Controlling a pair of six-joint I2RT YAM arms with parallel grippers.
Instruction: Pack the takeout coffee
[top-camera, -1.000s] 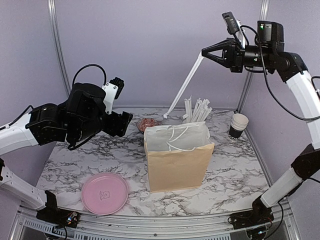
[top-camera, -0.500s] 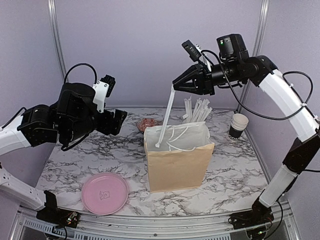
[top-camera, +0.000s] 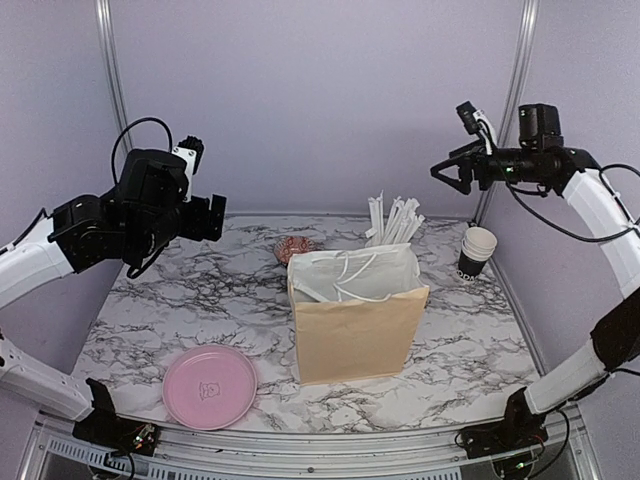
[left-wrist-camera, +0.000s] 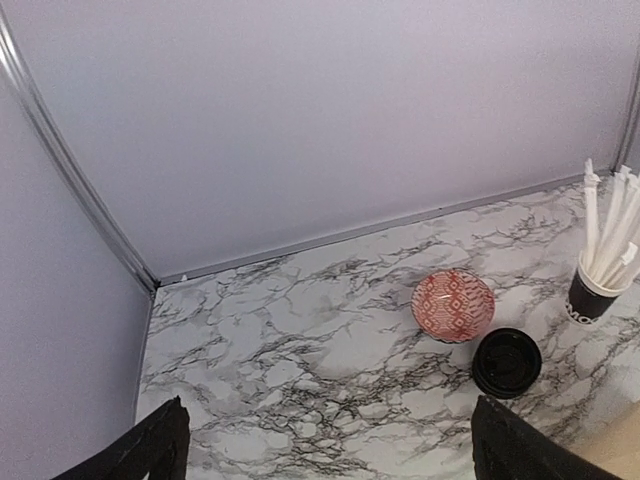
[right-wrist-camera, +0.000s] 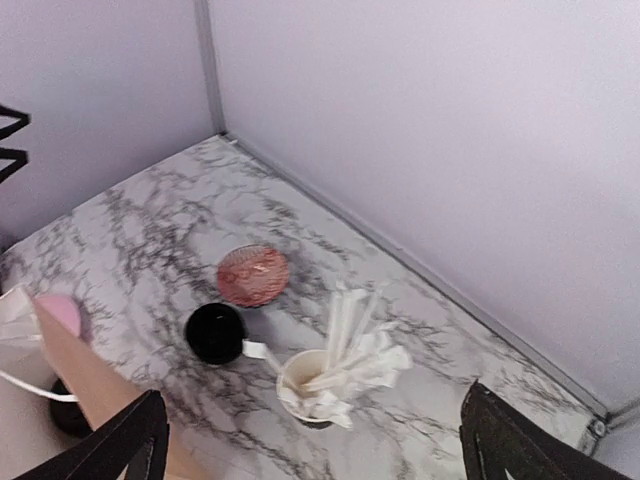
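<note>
A short stack of black paper cups (top-camera: 477, 252), cream inside, stands at the right of the table, beside the brown paper bag (top-camera: 355, 325). A round black lid (left-wrist-camera: 507, 362) lies behind the bag, near the red bowl; the right wrist view shows this lid (right-wrist-camera: 215, 333) too. My left gripper (top-camera: 213, 216) hangs high over the table's left side, open and empty (left-wrist-camera: 335, 462). Up at the back right, my right gripper (top-camera: 447, 172) is also open, with nothing between its fingers (right-wrist-camera: 320, 452). Both are well clear of the cups and the bag.
A cup of tall white straws (top-camera: 394, 220) stands behind the bag, next to the lid. A small red patterned bowl (top-camera: 293, 247) sits at the back centre. A pink plate (top-camera: 210, 386) lies at the front left. The bag's white handles (top-camera: 352, 272) droop into its open mouth.
My right gripper carried a long white straw over the bag, opened, and swung back up to the right without it. The left arm drew back to the left.
</note>
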